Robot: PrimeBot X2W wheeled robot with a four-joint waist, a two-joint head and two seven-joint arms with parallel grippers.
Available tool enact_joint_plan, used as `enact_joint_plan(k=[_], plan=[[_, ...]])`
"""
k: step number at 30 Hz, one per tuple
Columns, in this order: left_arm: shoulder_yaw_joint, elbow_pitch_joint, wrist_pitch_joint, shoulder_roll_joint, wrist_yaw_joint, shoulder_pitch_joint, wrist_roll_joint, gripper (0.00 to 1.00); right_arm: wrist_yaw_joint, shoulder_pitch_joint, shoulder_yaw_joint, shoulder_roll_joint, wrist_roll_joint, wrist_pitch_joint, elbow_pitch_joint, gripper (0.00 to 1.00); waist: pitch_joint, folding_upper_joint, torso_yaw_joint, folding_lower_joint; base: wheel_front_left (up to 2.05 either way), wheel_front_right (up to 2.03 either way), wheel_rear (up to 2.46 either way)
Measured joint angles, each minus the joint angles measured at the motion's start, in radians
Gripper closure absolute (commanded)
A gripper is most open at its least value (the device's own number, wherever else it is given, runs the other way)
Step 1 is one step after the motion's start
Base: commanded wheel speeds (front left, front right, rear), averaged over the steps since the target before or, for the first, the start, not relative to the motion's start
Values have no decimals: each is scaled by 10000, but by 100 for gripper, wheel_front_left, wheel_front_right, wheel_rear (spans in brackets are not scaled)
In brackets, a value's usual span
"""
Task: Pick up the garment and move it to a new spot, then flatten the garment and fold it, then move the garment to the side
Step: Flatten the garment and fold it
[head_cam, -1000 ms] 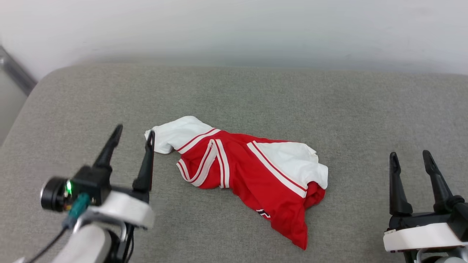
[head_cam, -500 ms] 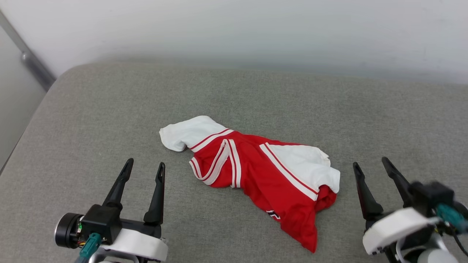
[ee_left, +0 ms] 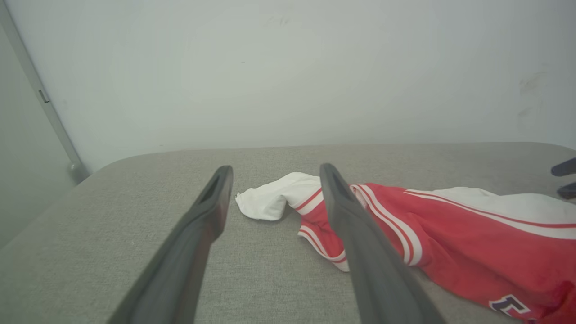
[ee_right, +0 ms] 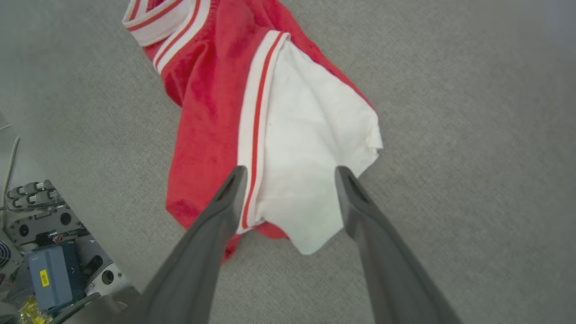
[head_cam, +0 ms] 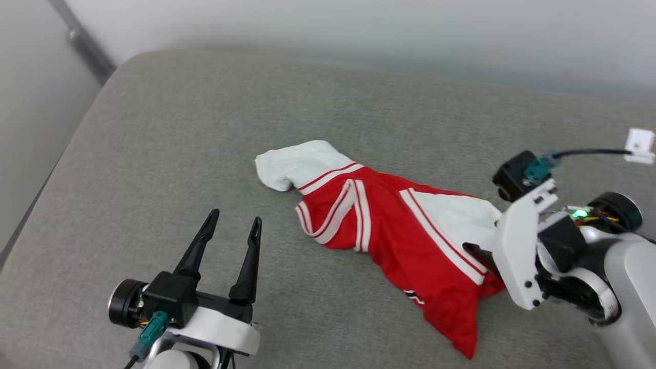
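Surroundings: metal rail (head_cam: 84, 43) at the wall corner; blue electronics box (ee_right: 49, 270) past the cushion edge. Garment (head_cam: 389, 230) lies crumpled mid-cushion. Right gripper (ee_right: 290, 171), jaws spread, hovers above one white sleeve (ee_right: 310, 148), not touching it. Left gripper (head_cam: 235, 217), jaws spread and empty, sits near the other sleeve, apart. Surface: grey fabric cushion (head_cam: 205, 128); white wall (head_cam: 359, 25) behind.
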State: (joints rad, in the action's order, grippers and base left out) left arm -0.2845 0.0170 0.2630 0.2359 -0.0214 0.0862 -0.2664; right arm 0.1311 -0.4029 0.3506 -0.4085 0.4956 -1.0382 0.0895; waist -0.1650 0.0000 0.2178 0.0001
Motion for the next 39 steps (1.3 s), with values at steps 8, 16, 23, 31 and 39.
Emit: enact_joint_plan(k=[8,16,23,31,39], plan=[[121,424,0,-479,414,166,357,0,0,-1053,1267,-267,113,-1258,-1053,0,-349,0,929,0,0,0,0],[364,690,0,-802,740,170,631,0,-2,-1261,1808,-387,268,-1248,-1914,0,-528,0,1444,0,0,0,0],[579,842,0,-972,880,167,826,0,0,-1509,2424,-696,341,-807,-2077,100,-526,0,1385,0,0,0,0],[874,1011,0,-1007,1011,35,930,0,0,-1875,2314,-1375,405,-17,-1427,100,-161,0,896,0,0,0,0],[1172,991,0,-1026,1095,-206,966,0,2,-1359,800,-2575,-119,539,-376,100,188,0,74,-1,0,0,0]])
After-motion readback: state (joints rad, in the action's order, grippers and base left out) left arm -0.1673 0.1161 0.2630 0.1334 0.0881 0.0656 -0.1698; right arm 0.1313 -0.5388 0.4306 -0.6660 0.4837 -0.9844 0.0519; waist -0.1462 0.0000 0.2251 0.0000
